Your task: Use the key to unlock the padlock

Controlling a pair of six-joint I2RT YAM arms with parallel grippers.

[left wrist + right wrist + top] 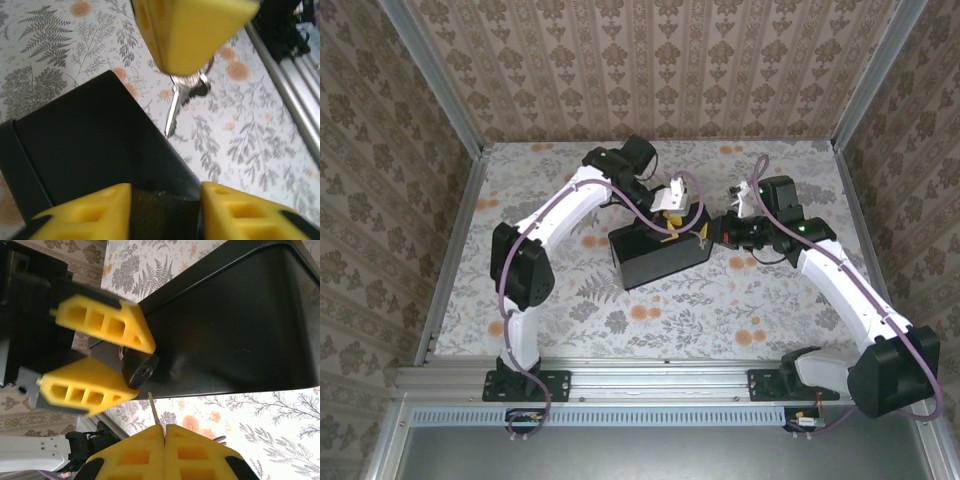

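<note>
- right jaws pressed together on the key (pixel 155 412); only a thin sliver of its blade sticks out between them
- left jaws clamped on the padlock (pixel 136 365), one on each side; its round end face is turned towards the key
- key tip just beside that face, a narrow gap between them
- padlock is held over the black box (pixel 235 315); the box rests on the flowered table (pixel 260 425), between the two arms

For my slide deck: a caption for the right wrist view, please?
The right gripper pinches the key, blade aimed at the padlock held by the left gripper.
</note>
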